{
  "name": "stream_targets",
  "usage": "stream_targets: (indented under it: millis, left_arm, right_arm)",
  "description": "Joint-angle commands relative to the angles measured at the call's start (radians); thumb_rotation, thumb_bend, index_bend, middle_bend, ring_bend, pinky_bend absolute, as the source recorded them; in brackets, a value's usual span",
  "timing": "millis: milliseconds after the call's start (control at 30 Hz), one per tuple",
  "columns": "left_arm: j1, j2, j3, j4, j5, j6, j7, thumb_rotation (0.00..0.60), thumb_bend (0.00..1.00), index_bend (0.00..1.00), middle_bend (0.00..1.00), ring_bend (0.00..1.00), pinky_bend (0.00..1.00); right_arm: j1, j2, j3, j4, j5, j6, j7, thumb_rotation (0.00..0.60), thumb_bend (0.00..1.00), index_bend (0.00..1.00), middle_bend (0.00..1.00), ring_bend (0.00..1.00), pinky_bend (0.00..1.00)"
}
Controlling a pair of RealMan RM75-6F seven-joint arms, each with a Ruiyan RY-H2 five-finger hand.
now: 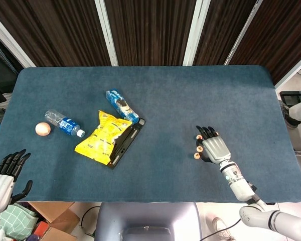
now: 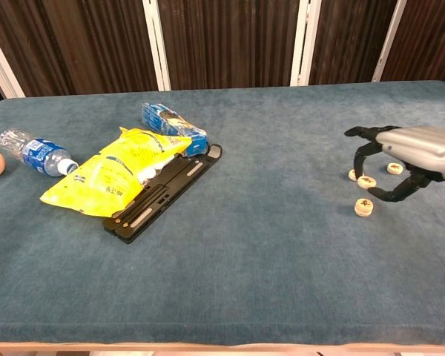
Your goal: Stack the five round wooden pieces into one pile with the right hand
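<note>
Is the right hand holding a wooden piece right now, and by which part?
Yes: the right hand pinches one round wooden piece by its rim, fingertips on it.

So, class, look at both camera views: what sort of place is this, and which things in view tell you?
Probably a robot test room or lab, not a home: a table covered in blue felt, dark curtains behind it, and cardboard boxes stowed on the floor beside the robot's left hand.
</note>
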Motion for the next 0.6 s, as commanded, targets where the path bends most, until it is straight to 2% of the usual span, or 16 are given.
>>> stream_targets:
  millis: [33,600]
  left_arm:
    - [0.002,0.004,0.002,0.0,0.006,0.007,-0.009,0.6,0.46,0.0,0.0,0.02,0.09]
    - [0.003,0.004,0.003,0.003,0.015,0.015,-0.021,0.6,0.46,0.0,0.0,0.02,0.09]
  right_arm:
    - [0.004,-0.011,-0.004,-0.003,0.008,-0.003,-0.02,0.6,0.55,0.6,0.0,0.0,0.0]
    - [-0.013,-0.008,-0.043,-0.005,-0.01,0.02,-0.048,0.6,0.55,0.58,0.0,0.0,0.0]
